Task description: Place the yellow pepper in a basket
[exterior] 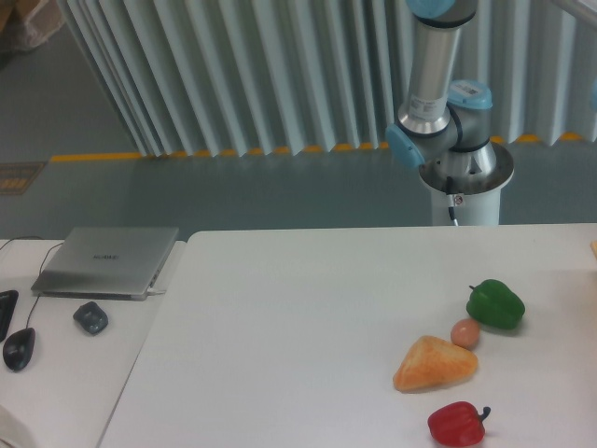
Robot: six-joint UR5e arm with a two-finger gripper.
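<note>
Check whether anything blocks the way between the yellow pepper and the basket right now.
Cannot be judged from this view: the yellow pepper, the gripper and any basket are all out of frame. On the table only the green pepper, a red pepper, an orange-tan wedge and a small peach ball show.
</note>
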